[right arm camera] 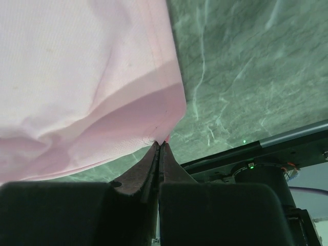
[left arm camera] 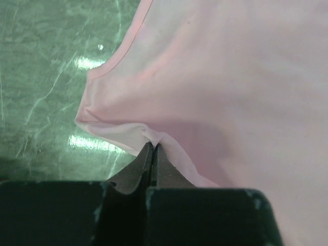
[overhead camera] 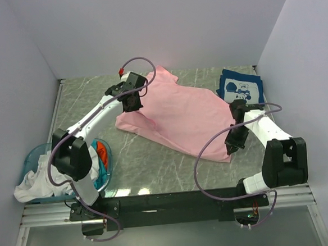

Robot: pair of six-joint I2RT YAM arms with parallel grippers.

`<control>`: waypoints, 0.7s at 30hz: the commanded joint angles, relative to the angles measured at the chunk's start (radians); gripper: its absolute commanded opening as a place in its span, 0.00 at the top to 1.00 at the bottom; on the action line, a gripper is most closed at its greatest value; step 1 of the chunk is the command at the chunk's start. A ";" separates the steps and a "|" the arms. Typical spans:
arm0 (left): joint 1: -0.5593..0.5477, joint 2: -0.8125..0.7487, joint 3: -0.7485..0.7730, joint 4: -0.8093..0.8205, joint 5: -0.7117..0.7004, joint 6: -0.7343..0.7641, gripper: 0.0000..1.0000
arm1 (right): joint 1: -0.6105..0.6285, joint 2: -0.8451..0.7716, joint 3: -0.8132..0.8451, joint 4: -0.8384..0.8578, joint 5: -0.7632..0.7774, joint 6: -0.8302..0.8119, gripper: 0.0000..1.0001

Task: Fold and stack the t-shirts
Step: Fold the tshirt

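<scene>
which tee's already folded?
The navy tee, a neat square at far right. The pink tee lies spread, pinched by left gripper and right gripper; other tees sit heaped in the basket.

The green marbled table (overhead camera: 155, 163) carries the pink t-shirt (overhead camera: 180, 113) spread across its middle, a folded navy t-shirt (overhead camera: 240, 85) lying flat out at two o'clock, and a blue basket (overhead camera: 29, 159) heaped with clothes down at eight o'clock.

I read no text, label, brand or number in any of my views. The navy t-shirt (overhead camera: 241, 87) carries a white cartoon print; no lettering on it is legible.
</scene>
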 commanded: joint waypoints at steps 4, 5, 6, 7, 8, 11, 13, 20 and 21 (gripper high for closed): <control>0.007 0.061 0.118 0.015 -0.035 0.047 0.99 | -0.079 0.056 0.083 0.035 0.018 -0.053 1.00; 0.013 0.065 0.130 0.018 -0.035 0.049 1.00 | -0.096 0.067 0.091 0.037 0.020 -0.064 1.00; 0.016 0.070 0.136 0.022 -0.032 0.051 0.99 | -0.104 0.074 0.097 0.040 0.020 -0.067 1.00; 0.019 0.075 0.139 0.038 -0.030 0.052 0.99 | -0.112 0.084 0.115 0.046 0.018 -0.072 1.00; 0.022 0.084 0.147 0.050 -0.023 0.061 0.99 | -0.121 0.106 0.126 0.049 0.017 -0.081 1.00; 0.027 0.116 0.182 0.076 -0.008 0.083 1.00 | -0.127 0.162 0.177 0.055 0.015 -0.095 1.00; 0.030 0.150 0.204 0.084 0.000 0.092 1.00 | -0.128 0.191 0.210 0.059 0.015 -0.101 1.00; 0.041 0.252 0.311 0.110 0.046 0.138 1.00 | -0.144 0.277 0.255 0.071 0.022 -0.122 1.00; 0.042 0.263 0.322 0.104 0.048 0.141 1.00 | -0.147 0.283 0.258 0.074 0.022 -0.126 1.00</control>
